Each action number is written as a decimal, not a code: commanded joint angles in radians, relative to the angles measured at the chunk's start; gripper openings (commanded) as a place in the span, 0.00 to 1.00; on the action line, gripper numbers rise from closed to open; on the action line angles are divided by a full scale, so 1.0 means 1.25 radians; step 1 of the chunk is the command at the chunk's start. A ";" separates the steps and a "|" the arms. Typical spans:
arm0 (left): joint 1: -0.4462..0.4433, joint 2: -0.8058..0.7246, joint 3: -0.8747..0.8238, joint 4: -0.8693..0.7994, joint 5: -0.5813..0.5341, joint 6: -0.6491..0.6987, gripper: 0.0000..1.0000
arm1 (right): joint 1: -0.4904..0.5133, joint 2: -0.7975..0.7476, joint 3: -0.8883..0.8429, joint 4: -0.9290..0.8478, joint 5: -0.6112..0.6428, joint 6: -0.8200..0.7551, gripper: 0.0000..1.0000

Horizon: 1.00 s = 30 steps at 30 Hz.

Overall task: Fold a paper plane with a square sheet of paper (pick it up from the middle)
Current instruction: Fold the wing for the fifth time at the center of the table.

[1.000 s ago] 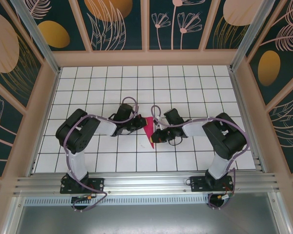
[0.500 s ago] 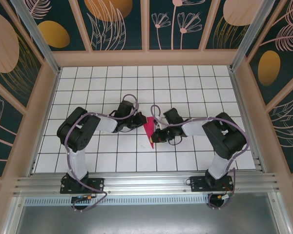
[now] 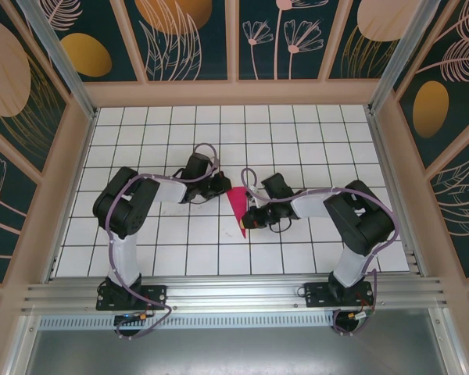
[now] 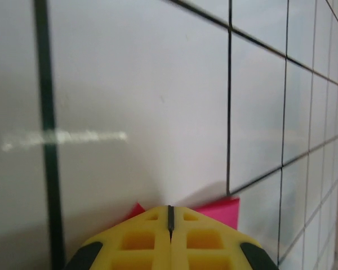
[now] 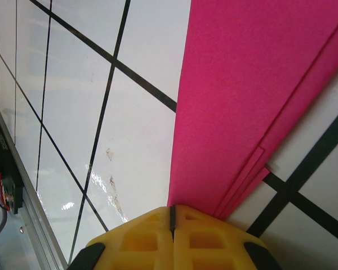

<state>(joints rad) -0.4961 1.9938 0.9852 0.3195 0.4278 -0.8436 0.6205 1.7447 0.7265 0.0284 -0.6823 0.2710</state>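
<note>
The paper plane lies mid-way on the white gridded table, between both arms. The left gripper is closed tight at its wide top corner, and the right gripper is closed near its point. It looks feather-light, limp and easily creased; I'd pinch the layered centre fold.

Both arms bend up from their bases with elbows thrown outward and forearms angled in toward each other. The left gripper points tips-down, its yellow fingers pressed together. The right gripper, slightly nearer, is closed likewise.
</note>
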 commanded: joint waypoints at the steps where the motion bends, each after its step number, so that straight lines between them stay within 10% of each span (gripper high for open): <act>1: 0.032 0.031 0.040 -0.085 -0.137 0.041 0.00 | -0.004 0.048 -0.039 -0.134 0.093 -0.012 0.00; 14: 0.043 -0.067 0.097 -0.137 -0.119 0.071 0.00 | -0.004 0.046 -0.012 -0.126 0.089 0.003 0.00; 30: -0.044 -0.090 -0.140 0.174 0.147 -0.060 0.00 | -0.004 0.046 -0.004 -0.067 0.108 0.060 0.00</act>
<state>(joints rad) -0.5579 1.8359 0.8391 0.4171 0.5472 -0.8673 0.6205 1.7485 0.7410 0.0147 -0.6785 0.3370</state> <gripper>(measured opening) 0.048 0.066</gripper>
